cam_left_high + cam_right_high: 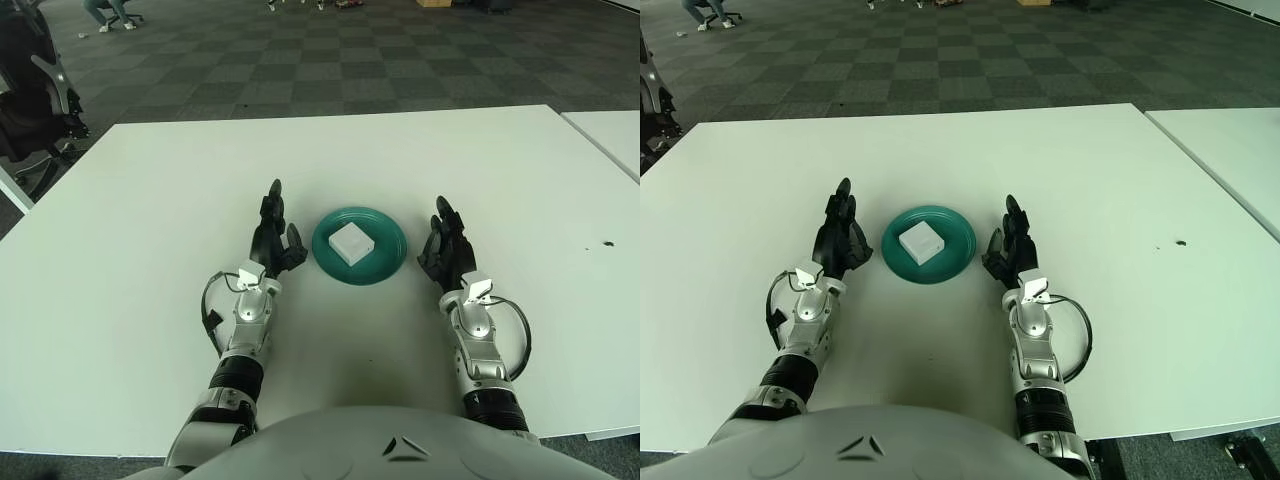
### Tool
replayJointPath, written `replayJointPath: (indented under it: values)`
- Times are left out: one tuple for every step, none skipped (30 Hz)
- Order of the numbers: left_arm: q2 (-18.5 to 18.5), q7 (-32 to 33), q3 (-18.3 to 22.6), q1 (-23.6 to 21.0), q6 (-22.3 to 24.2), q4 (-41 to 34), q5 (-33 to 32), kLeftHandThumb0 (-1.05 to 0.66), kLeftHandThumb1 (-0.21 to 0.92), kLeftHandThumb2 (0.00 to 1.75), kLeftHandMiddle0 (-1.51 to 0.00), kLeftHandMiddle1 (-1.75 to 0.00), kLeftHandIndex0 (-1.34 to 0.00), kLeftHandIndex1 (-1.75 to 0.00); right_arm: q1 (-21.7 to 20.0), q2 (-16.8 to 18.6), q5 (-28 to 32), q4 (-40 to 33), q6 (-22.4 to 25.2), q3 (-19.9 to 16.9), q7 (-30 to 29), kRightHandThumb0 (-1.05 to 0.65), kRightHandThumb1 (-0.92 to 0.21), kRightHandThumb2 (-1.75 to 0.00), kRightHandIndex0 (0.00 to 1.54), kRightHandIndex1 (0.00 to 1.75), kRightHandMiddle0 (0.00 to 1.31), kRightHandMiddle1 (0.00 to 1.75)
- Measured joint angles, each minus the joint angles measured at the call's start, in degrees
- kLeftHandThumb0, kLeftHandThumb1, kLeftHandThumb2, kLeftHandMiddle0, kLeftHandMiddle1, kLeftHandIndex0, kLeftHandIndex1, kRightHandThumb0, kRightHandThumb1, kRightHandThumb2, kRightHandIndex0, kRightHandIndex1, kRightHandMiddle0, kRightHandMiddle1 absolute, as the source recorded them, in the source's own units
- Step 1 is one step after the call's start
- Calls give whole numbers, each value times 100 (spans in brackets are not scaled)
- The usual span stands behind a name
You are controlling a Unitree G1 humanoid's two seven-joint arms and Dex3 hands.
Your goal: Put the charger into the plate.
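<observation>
A white square charger (350, 242) lies inside the green plate (384, 262) in the middle of the white table. My left hand (273, 232) shows just left of the plate, fingers spread and holding nothing. My right hand (445, 245) shows just right of the plate, a small gap from its rim, fingers extended and empty. Neither hand touches the charger or the plate.
The white table (150, 210) spreads wide on both sides. A second white table (615, 135) stands at the right edge. A small dark mark (610, 243) sits on the table at far right. A dark chair (35, 85) stands off the table's left corner.
</observation>
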Motion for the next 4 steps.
replayJointPath:
  values:
    - [-13, -33, -1, 43, 18, -62, -29, -93, 92, 115, -5, -1, 0, -16, 11, 0, 5, -18, 15, 4, 6, -97, -92, -93, 0, 0, 0, 9]
    - [-24, -48, -3, 81, 33, -121, -46, -93, 92, 115, -5, -1, 0, -16, 18, -1, 9, -30, 24, 5, 12, -97, -92, -93, 0, 0, 0, 9]
    - [-35, -67, -5, 111, 53, -167, -66, -93, 92, 114, -6, -1, 0, -17, 23, -2, 13, -39, 32, 5, 18, -97, -92, -93, 0, 0, 0, 9]
    - [-48, -87, -4, 139, 75, -213, -85, -93, 92, 114, -6, -1, 0, -17, 26, -4, 18, -43, 35, 4, 28, -97, -92, -93, 0, 0, 0, 9]
